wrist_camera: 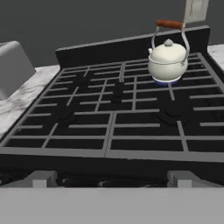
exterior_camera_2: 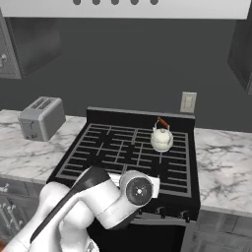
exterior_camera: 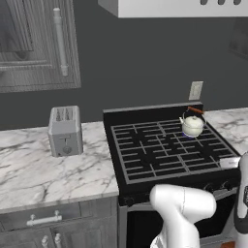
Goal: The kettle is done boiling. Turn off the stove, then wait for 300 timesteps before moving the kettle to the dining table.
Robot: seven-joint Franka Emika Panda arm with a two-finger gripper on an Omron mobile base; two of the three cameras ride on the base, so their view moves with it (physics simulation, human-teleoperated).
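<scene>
The pincer (wrist_camera: 112,179) hangs with its jaws spread wide and empty, low before the front edge of the stove (exterior_camera: 145,167), its two grey fingertips (wrist_camera: 41,178) rising at the bottom of the hand view; nothing is gripped; the robot's white arm (exterior_camera_2: 98,202) folds up in front of the range. By the look of it the first step is the one in hand, shutting off the burner: a blue glow shows under the kettle (wrist_camera: 167,61), so the flame seems not yet out; the next move likely calls for lowering the pincer to the small dark knobs (exterior_camera_2: 160,212) along the front rail, picking the one that governs the rear right burner and turning it; which knob that is cannot be told from here. Beyond the grey grates the cream-white kettle stands upright on the rear right burner, its wooden-barred handle raised; a marble bench (exterior_camera: 34,169) flanks the stove on both sides, a boxy grey toaster (exterior_camera: 65,131) on its left stretch; behind, a dark wall with a pale outlet plate (exterior_camera_2: 188,102), grey cabinets (exterior_camera: 34,48) and a white hood (exterior_camera_2: 123,7) overhead.
</scene>
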